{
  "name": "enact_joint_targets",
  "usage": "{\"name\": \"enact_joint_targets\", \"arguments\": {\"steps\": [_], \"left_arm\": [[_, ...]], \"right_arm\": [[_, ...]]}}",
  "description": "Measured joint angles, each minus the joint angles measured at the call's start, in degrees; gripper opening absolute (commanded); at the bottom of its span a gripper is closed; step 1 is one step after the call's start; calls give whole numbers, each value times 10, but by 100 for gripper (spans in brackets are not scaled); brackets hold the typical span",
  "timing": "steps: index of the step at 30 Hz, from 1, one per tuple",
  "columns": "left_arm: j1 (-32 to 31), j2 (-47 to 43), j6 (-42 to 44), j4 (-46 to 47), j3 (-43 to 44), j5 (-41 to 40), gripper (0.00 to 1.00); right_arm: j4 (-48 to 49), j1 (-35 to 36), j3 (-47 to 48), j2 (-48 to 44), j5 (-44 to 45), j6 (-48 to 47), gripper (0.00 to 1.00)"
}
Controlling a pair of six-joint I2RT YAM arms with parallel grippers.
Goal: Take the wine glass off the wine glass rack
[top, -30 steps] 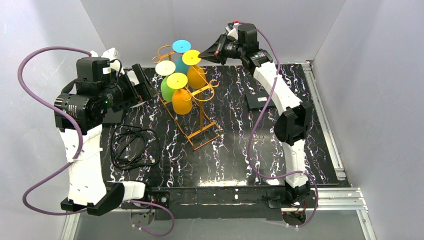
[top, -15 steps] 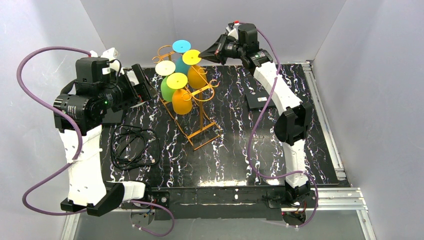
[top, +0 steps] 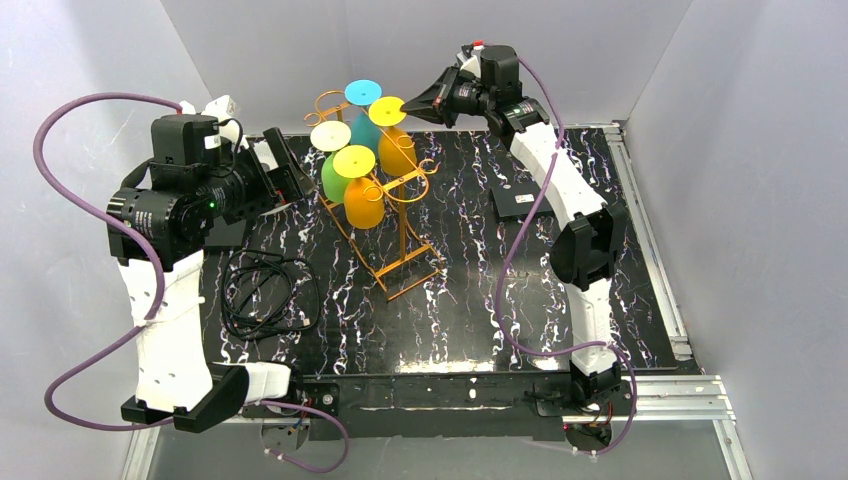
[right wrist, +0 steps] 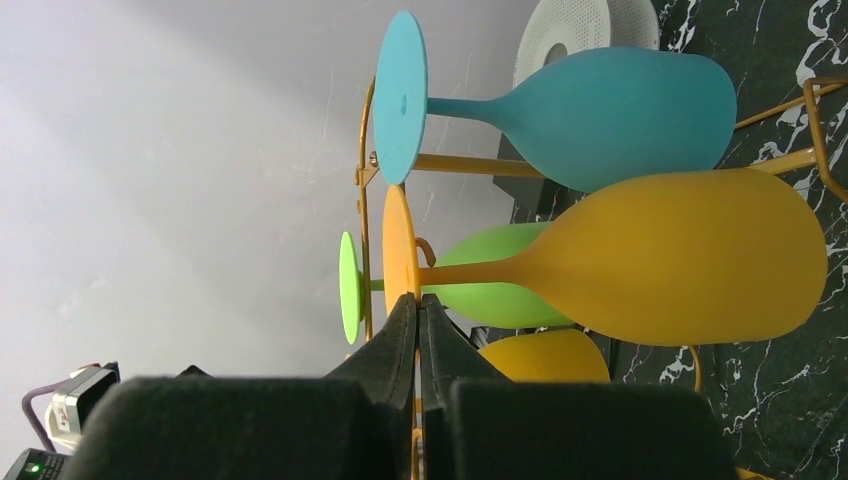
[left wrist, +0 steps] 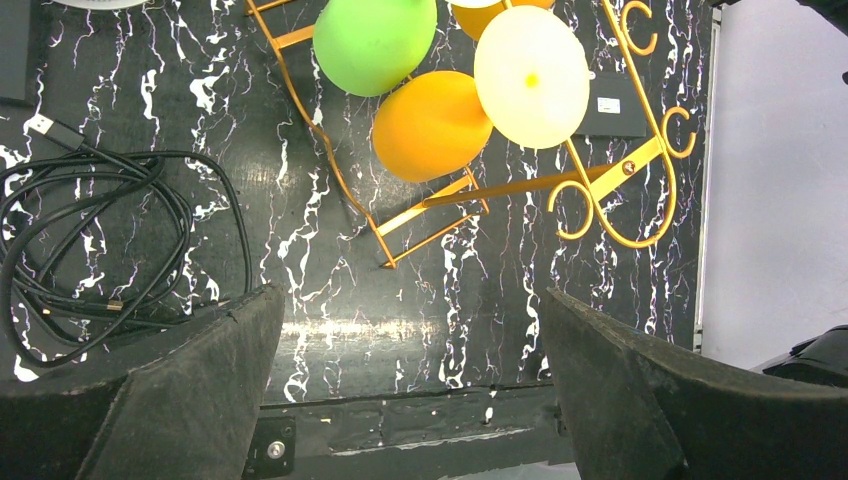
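Observation:
The orange-gold wire wine glass rack [top: 400,240] stands at the back middle of the black marbled table, with several coloured glasses hanging bowl-down. My right gripper [top: 407,107] is shut on the edge of the yellow-orange wine glass's round foot [top: 385,111]. In the right wrist view the gripper [right wrist: 418,300] pinches that foot [right wrist: 398,240], with the orange bowl [right wrist: 680,255] hanging below the rack rails [right wrist: 365,180]. A teal glass [right wrist: 620,115] and a green glass [right wrist: 500,290] hang beside it. My left gripper [top: 285,165] is open and empty, left of the rack [left wrist: 610,180].
A coiled black cable [top: 265,295] lies left of centre. A flat black box [top: 518,203] lies right of the rack. A white round spool [right wrist: 585,30] sits left of the rack. Grey walls close in the back and sides.
My right gripper has moved slightly up and to the right, taking the yellow-orange glass's foot with it. The left arm has not moved.

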Motion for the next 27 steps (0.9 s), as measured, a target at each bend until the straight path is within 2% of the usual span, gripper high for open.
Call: {"name": "enact_joint_targets", "arguments": {"steps": [27], "left_arm": [[-3,-1,0,0,1,0,100]], "right_arm": [[17,-19,-3,-16,1,26,1]]}}
